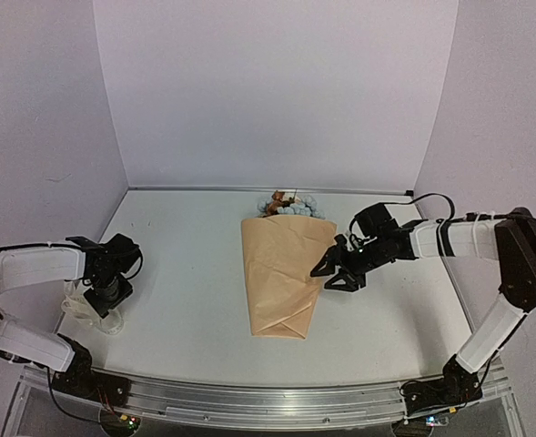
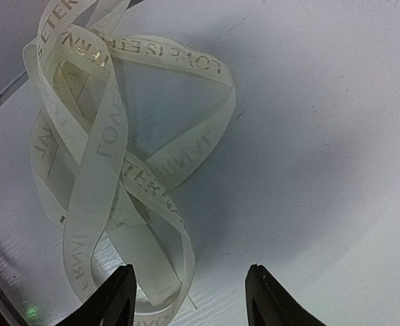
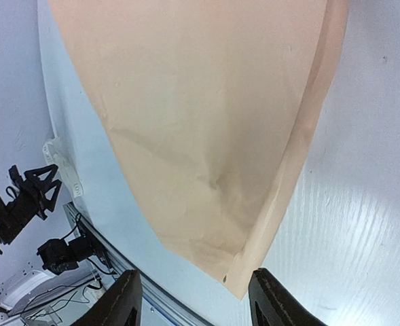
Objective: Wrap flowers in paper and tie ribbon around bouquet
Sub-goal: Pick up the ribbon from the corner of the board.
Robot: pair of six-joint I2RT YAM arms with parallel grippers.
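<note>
The bouquet (image 1: 282,273) lies in the middle of the table, a tan paper (image 3: 206,122) cone with blue and brown-orange flowers (image 1: 288,206) at its far wide end. My right gripper (image 1: 338,272) hovers open just right of the cone, holding nothing; its wrist view looks down on the cone's narrow folded end. The cream ribbon (image 2: 111,156), printed with gold letters, lies in loose loops at the table's left. My left gripper (image 2: 189,299) hangs open over it, one loop reaching between its fingers, nothing gripped.
White walls close in the table (image 1: 195,291) at the back and sides. A metal rail (image 1: 268,401) runs along the near edge, with both arm bases on it.
</note>
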